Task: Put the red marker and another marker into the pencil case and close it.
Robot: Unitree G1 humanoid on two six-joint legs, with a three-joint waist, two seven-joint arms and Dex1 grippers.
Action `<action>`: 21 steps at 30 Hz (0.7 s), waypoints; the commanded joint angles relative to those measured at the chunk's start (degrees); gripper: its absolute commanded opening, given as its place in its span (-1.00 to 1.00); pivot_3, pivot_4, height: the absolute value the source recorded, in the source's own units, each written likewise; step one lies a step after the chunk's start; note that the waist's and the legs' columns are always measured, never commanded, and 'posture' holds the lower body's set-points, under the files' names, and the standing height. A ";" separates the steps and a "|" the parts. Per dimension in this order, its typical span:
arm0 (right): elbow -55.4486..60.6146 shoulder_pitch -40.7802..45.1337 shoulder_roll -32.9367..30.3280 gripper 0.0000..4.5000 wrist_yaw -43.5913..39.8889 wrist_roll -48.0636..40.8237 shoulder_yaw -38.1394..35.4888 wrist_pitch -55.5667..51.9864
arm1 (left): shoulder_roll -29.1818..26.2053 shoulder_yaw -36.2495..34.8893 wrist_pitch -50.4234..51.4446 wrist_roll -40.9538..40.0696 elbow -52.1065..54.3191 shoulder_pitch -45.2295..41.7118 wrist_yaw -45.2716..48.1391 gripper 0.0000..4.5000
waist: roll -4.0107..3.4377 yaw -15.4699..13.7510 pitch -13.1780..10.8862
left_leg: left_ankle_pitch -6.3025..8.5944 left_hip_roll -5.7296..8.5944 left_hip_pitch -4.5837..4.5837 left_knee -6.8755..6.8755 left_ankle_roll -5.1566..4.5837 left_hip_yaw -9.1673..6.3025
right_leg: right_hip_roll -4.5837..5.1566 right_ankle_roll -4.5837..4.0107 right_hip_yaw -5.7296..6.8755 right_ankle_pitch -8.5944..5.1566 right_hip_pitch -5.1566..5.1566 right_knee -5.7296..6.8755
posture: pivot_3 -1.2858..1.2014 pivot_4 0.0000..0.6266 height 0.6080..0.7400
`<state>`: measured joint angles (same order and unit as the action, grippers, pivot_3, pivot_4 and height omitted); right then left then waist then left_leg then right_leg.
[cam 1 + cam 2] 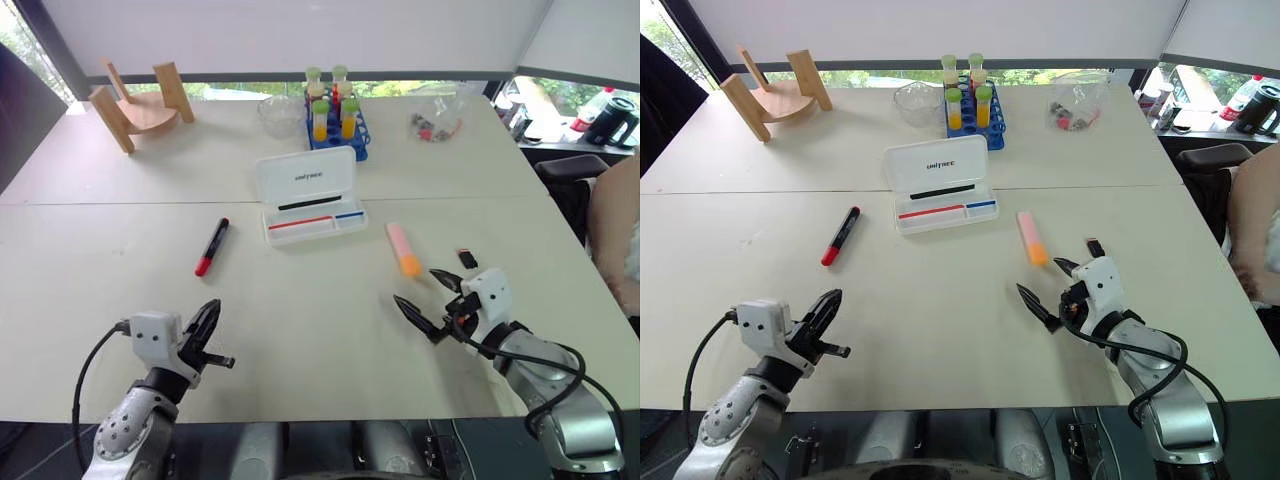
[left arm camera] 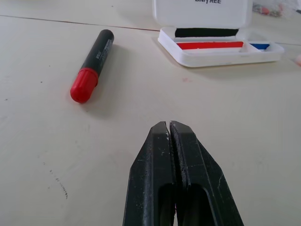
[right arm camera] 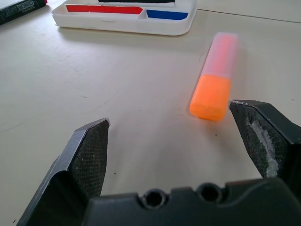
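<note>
The white pencil case [image 1: 308,197] lies open at the table's middle, lid raised, with red and blue stripes in its tray. The red marker [image 1: 212,246], black with a red cap, lies to the case's left on the table. The other marker [image 1: 403,249], pale pink with an orange end, lies to the case's right. My left gripper [image 1: 208,328] is shut and empty, hovering near the front edge, well short of the red marker [image 2: 91,65]. My right gripper [image 1: 427,301] stands wide open just short of the pink marker's [image 3: 216,76] orange end, holding nothing.
At the back stand a blue rack of tubes [image 1: 335,115], a clear bowl [image 1: 279,113], a wooden stand [image 1: 140,103] and a clear bag [image 1: 436,118]. A small black piece [image 1: 467,259] lies right of the pink marker. A person's arm [image 1: 615,235] shows at the right edge.
</note>
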<state>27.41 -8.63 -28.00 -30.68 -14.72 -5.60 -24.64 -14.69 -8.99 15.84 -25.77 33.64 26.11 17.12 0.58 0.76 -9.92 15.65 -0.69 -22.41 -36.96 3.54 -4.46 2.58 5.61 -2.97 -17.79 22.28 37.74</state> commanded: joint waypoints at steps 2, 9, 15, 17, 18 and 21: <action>2.27 -1.58 -0.32 1.00 -0.02 0.10 -0.72 2.01 | -0.91 -0.81 0.66 -1.12 2.98 0.56 0.90 -0.98 | 0.00 -0.04 0.00 | 0.00 0.00 0.00 0.01 0.00 0.00 | 0.00 0.01 0.01 0.00 0.00 0.00 | 0.03 -0.52 1.00; -0.76 1.41 0.27 1.00 0.40 -0.56 -1.11 2.41 | -1.17 0.16 2.36 -1.11 3.53 -1.83 0.35 -0.98 | 0.00 0.05 -0.01 | 0.00 0.00 0.01 -0.05 0.00 0.01 | 0.00 -0.02 -0.01 0.01 -0.03 0.00 | 0.03 -0.52 1.00; -2.75 4.12 -0.63 1.00 -1.25 -0.92 -0.84 3.05 | -0.99 0.04 0.99 0.17 2.15 -1.82 0.81 -0.98 | 0.00 0.00 -0.01 | 0.00 -0.01 0.01 0.02 0.00 -0.01 | -0.02 0.01 0.01 0.02 0.00 0.00 | 0.03 -0.52 1.00; -3.27 4.94 -1.03 1.00 -1.76 -1.06 -1.16 2.91 | -0.81 0.18 0.41 0.64 1.76 -1.64 0.96 -0.98 | 0.00 0.00 -0.01 | 0.00 -0.01 0.01 0.02 0.00 -0.02 | -0.02 0.02 0.01 0.02 0.00 0.00 | 0.03 -0.52 1.00; -3.67 5.25 -1.20 1.00 -2.07 -1.18 -1.44 2.95 | -0.64 0.48 0.27 0.99 1.70 -1.66 0.85 -0.98 | 0.00 0.00 -0.01 | 0.00 0.00 0.01 0.02 0.00 0.00 | -0.01 0.01 0.01 0.02 -0.01 0.00 | 0.03 -0.52 1.00; -4.26 6.55 -1.78 1.00 -3.08 -1.42 -1.48 3.06 | -0.94 0.39 -0.11 1.52 1.05 -2.74 1.10 -0.98 | 0.00 -0.02 -0.01 | 0.00 0.01 0.01 -0.01 0.00 0.01 | 0.01 0.00 0.01 0.02 -0.02 0.00 | 0.03 -0.52 1.00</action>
<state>22.35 -3.04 -29.18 -33.20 -14.97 -5.67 -22.75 -15.48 -8.55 17.00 -24.66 34.09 23.90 17.91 0.59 0.74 -9.93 15.65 -0.68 -22.40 -36.97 3.54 -4.45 2.59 5.60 -2.97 -17.77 22.26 37.74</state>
